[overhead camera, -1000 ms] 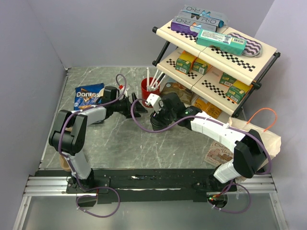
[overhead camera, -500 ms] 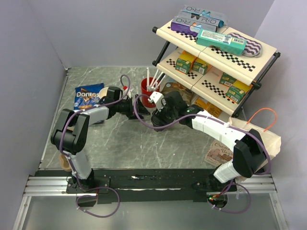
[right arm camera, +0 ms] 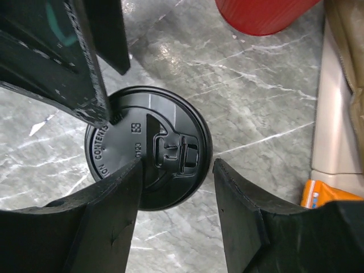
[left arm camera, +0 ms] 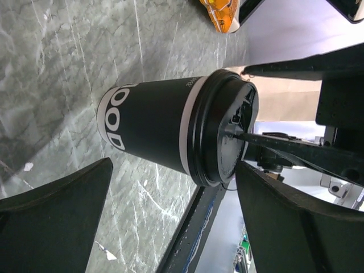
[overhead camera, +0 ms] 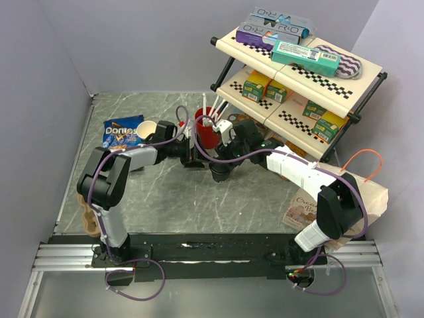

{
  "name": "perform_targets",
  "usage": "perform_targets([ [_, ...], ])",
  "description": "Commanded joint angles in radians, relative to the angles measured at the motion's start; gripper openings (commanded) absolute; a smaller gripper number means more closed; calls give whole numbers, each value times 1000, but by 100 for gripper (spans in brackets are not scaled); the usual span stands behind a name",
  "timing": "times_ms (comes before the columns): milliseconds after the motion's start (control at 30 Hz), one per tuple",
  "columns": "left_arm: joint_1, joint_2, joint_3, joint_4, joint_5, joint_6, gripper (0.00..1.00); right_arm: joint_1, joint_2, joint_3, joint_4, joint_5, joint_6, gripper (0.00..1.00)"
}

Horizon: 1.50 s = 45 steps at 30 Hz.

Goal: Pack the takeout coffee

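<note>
Takeout coffee [left arm camera: 148, 125] stands upright directly beneath the right gripper [right arm camera: 177, 170], jaws part open, one finger over the lid [right arm camera: 149, 152]; left gripper [left arm camera: 174, 165] (spread) faces its side.

Tally from the table side:
- one lidded black coffee cup [left arm camera: 148, 125]
- one red cup [overhead camera: 207, 130], holding white straws
- one open paper cup [overhead camera: 147, 128]
- one Doritos bag [overhead camera: 123, 132]
- one two-tier rack [overhead camera: 334, 83]
- four green-yellow boxes [overhead camera: 255, 86] on its lower tier
- three long cartons [overhead camera: 305, 57] on top
</note>
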Motion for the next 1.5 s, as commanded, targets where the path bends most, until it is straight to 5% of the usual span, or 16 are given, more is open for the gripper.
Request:
perform_targets([
  [0,-12,29,50,4,7,16,95,-8,32,15,-78,-26,40,60],
  [633,-15,102,93,-102,-59,79,94,-86,66,-85,-27,-205,201,38],
  [1000,-15,106,76,-112,-81,115,94,-97,44,-169,34,-242,247,37],
  [1167,-15,96,55,-83,-63,132,93,-97,17,-217,88,-242,244,39],
  [1467,-15,60,68,-53,0,134,93,-105,-81,-177,88,-306,247,63],
])
